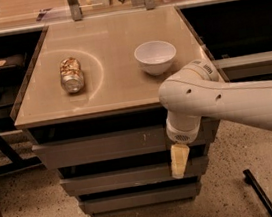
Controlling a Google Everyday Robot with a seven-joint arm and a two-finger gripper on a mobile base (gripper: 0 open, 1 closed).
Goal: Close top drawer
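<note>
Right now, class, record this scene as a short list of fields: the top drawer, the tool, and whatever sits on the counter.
top drawer: grey scuffed front, with a dark gap above it under the counter
tool: hangs pointing down before the drawer fronts, near their right end
arm: white, reaches in from the right
counter: tan, holds two things
can: on its side, left of the bowl
bowl: white, upright, apart from the can
</note>
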